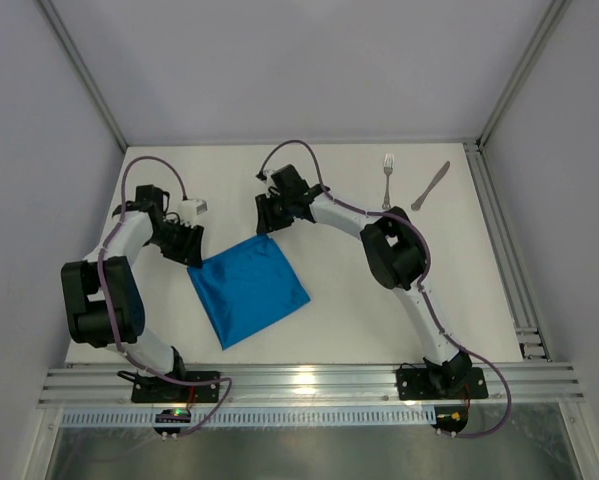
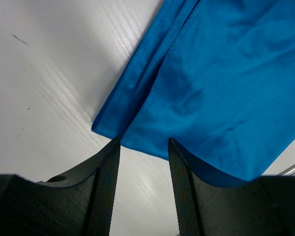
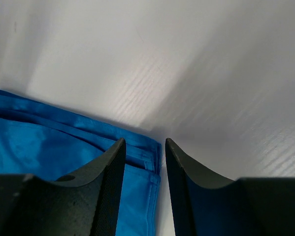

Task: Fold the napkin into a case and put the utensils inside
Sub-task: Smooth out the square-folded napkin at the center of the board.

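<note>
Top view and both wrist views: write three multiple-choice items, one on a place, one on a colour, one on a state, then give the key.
1. Where do the fork and knife lie relative to the napkin?
A. On top of it
B. On the table, at its far right, apart from it
C. Tucked inside it

2. What colour is the napkin?
A. Red
B. White
C. Blue

3. How do the left gripper and right gripper stand?
A. Jaws apart, each at a napkin corner, nothing clamped
B. Both shut on the fork
C. Both shut on the knife

Key:
1 B: the top view shows both pieces side by side at the far right, away from the cloth.
2 C: the cloth is bright blue in all views.
3 A: each wrist view shows a gap between the fingers.
</note>
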Controlling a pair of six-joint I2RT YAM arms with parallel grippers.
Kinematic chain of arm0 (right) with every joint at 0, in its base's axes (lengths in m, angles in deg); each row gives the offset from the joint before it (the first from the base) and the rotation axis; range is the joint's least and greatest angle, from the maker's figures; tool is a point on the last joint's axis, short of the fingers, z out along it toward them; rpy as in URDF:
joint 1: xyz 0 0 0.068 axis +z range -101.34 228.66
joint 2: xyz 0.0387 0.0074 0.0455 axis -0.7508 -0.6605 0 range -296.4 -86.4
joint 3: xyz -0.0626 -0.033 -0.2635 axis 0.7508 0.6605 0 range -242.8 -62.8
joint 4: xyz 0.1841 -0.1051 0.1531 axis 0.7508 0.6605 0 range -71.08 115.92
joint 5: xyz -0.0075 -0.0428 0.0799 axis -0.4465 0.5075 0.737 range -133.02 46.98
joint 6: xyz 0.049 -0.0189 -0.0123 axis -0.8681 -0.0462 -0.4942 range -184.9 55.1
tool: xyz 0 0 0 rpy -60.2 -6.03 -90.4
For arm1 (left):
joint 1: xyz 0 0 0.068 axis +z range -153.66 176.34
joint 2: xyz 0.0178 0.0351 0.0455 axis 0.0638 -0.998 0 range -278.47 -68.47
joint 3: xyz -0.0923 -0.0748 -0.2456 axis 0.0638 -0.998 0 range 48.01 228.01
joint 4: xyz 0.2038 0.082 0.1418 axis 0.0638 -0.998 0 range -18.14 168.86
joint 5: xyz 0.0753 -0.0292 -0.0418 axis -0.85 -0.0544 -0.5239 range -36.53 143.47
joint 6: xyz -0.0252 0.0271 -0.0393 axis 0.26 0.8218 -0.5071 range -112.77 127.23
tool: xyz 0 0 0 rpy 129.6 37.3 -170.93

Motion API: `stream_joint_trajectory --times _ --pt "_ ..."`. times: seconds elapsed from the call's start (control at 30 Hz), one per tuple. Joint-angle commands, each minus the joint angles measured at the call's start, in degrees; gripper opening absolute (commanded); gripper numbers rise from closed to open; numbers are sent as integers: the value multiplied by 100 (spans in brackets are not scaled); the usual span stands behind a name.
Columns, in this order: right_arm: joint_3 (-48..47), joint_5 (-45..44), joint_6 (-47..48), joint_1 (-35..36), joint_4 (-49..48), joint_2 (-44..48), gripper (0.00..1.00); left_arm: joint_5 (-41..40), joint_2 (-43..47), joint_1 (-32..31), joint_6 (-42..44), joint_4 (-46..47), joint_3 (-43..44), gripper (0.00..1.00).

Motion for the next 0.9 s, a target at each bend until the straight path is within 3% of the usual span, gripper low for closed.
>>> stream_joint_trajectory --times 0.0,0.37,0.47,0.63,0.77,0.87 --pt "-231 248 -66 4 -39 -99 42 -27 216 -140 96 22 -128 46" --pt "-81 169 4 13 -48 -135 33 -317 -13 -228 210 233 -189 31" --pt "-64 143 30 4 -30 -117 26 -282 14 -228 280 207 -233 20" --pt "-46 125 48 -4 -21 -82 18 -291 31 -228 333 119 -207 12" --pt "-11 125 57 -22 -21 -56 16 -256 49 -228 377 40 -181 10" --pt "59 151 57 -40 -48 15 6 -212 84 -228 395 -4 -190 1"
